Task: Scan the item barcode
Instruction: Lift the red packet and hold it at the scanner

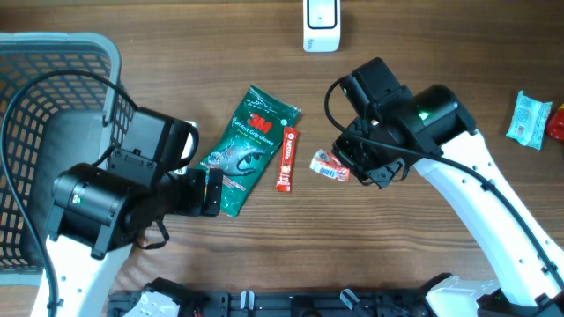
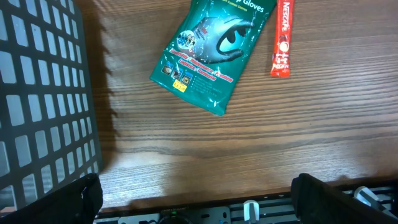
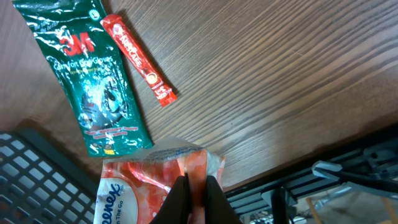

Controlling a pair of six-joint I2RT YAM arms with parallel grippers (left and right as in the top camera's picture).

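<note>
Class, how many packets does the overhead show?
4: green glove pouch, red coffee stick beside it, orange tissue pack in right gripper, pale blue packet far right; cropped red item unclear.

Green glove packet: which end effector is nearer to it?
Left. The left end effector sits open at the lower end of the green glove packet; the right end effector is beyond the red Nescafe stick, shut on a tissue pack.

Overhead straight down on table, wrist views close, sharing glove packet
</note>
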